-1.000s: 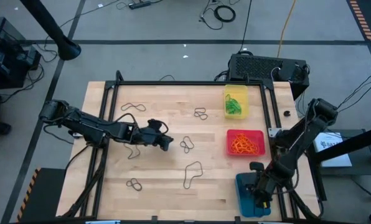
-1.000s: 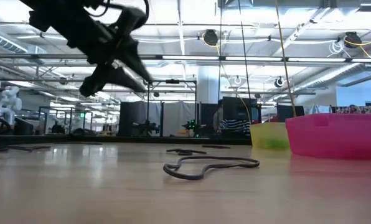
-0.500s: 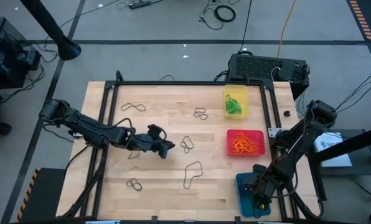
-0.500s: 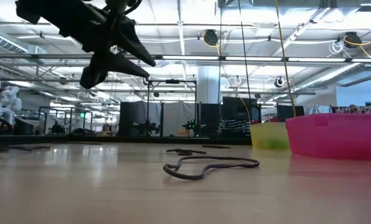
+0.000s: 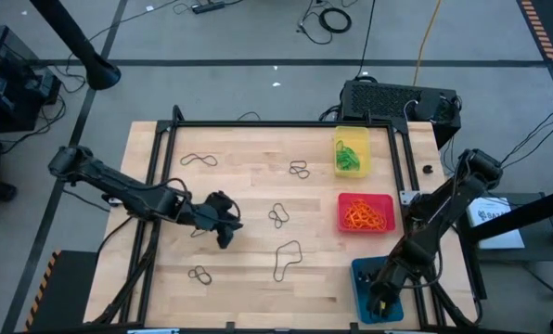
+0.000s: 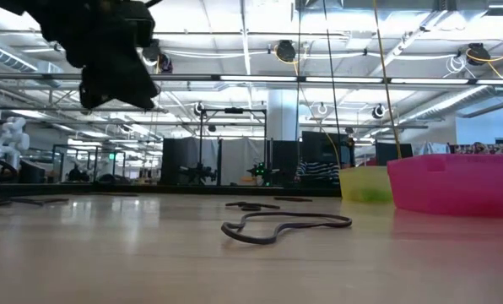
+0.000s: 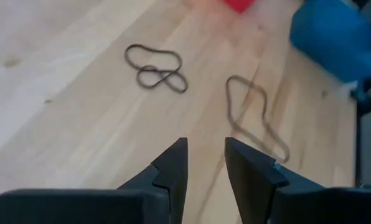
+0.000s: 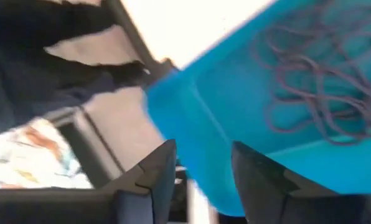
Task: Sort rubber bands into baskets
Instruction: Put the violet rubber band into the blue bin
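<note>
Green bands (image 5: 349, 158) in yellow basket (image 5: 351, 134), orange in red basket (image 5: 366, 198), dark in blue basket (image 5: 360, 274) lower right. Six dark bands (image 5: 288, 260) left on desk (image 5: 249, 278). Right tool (image 5: 380, 301) spread, empty, over blue; left tool (image 5: 225, 232) parted, empty, centre-left.

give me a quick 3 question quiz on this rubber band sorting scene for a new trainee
1. True or false: the red plastic basket holds orange rubber bands.
2. Multiple choice: the right gripper is over which basket? A) the yellow plastic basket B) the red one C) the blue plastic basket
3. Fill in: the left gripper hovers with its fingers ____ and nothing between them, above the wooden table where dark rubber bands lie loose.

Key
1. True.
2. C.
3. Open.
</note>
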### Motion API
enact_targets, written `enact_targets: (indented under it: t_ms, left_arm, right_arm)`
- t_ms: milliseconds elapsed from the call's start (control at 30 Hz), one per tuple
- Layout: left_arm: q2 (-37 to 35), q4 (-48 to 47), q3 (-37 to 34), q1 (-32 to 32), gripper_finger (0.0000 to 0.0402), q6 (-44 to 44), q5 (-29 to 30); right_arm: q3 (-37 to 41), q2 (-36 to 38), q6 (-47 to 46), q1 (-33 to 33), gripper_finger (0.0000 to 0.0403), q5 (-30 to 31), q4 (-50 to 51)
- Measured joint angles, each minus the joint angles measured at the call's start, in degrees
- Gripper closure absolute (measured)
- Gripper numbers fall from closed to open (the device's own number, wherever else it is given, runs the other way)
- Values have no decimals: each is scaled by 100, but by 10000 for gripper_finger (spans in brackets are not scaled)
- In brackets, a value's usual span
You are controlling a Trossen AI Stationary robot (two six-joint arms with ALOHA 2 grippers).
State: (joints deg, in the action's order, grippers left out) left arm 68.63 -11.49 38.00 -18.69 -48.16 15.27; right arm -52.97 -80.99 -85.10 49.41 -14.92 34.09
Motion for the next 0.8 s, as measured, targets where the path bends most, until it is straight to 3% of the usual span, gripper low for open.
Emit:
enact_targets:
  t_ms: [233, 467, 533, 700, 800]
  left_arm:
    - [-739, -1109, 0, -62, 288, 70, 2]
    - [-1447, -1949, 0, -62, 288, 63, 261]
    - [-1555, -2099, 0, -62, 288, 61, 337]
    - [-1651, -2140, 0, -62, 288, 50, 354]
    - [-1651, -2209, 0, -62, 288, 43, 354]
  right_arm:
    - [-523, 0, 245, -628, 271, 197, 149]
    - [-594, -76, 789, -1894, 281, 2243, 111]
    - [-594, -217, 1213, -2431, 282, 2562, -91]
    - [-592, -786, 3076, -3565, 282, 2253, -1594]
    - [-592, -1211, 3725, -4042, 282, 2093, -2452]
